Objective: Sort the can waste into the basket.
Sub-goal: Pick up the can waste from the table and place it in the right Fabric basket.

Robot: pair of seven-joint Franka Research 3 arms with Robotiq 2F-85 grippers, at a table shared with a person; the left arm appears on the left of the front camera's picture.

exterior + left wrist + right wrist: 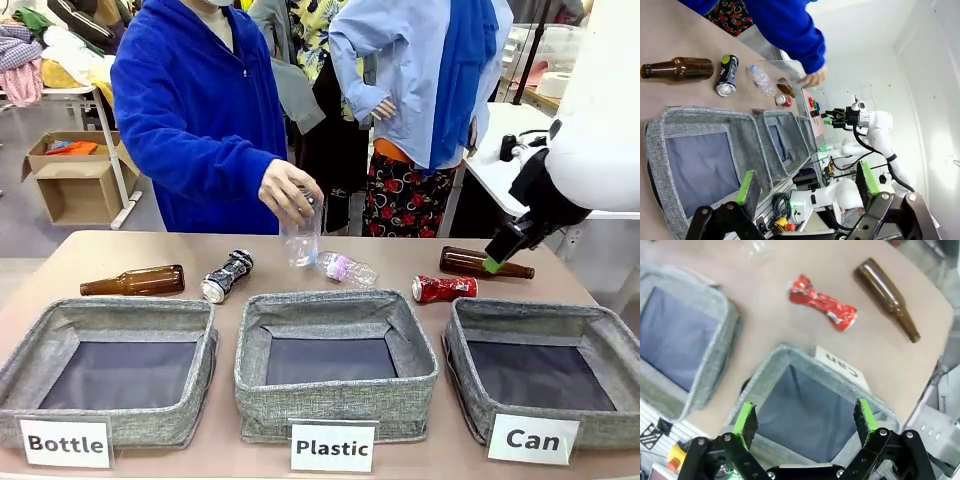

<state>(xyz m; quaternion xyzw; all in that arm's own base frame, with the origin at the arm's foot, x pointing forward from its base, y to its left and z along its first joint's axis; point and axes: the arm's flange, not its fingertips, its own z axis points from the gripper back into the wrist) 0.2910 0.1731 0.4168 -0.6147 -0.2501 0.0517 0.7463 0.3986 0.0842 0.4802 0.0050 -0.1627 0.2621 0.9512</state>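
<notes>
**Red can next: right tool pick, short carry to the Can bin**

Red crushed can (pixel 822 305) lies on its side toward the bench's (pixel 60 262) far-right corner, just behind the far rim of the Can bin (pixel 530 312). That bin sits at the near-right corner with its dark bottom bare. Black-and-silver can (pixel 227 276) lies toward the far-left, beside a brown bottle (pixel 133 282).

Right tool (pixel 805 422): fingers spread, nothing held, hanging over the Can bin. Left tool (pixel 807 182): spread, empty, beside the Bottle bin (pixel 700 116).

Judged step: right tool reaches for the red can.
- Turn the wrist so the fingers cross the can's long axis, aim at the pinched middle, and descend straight.
- A second brown bottle (pixel 887 297) lies near the can toward the far edge; keep the outer finger off it.
- Crushed metal is uneven, so close firmly and lift above the rim before drawing back.
- Release low over the bin's middle.
- A person's hand (pixel 290 190) holds a clear bottle (pixel 301 243) mid-bench; stay right of it.
</notes>
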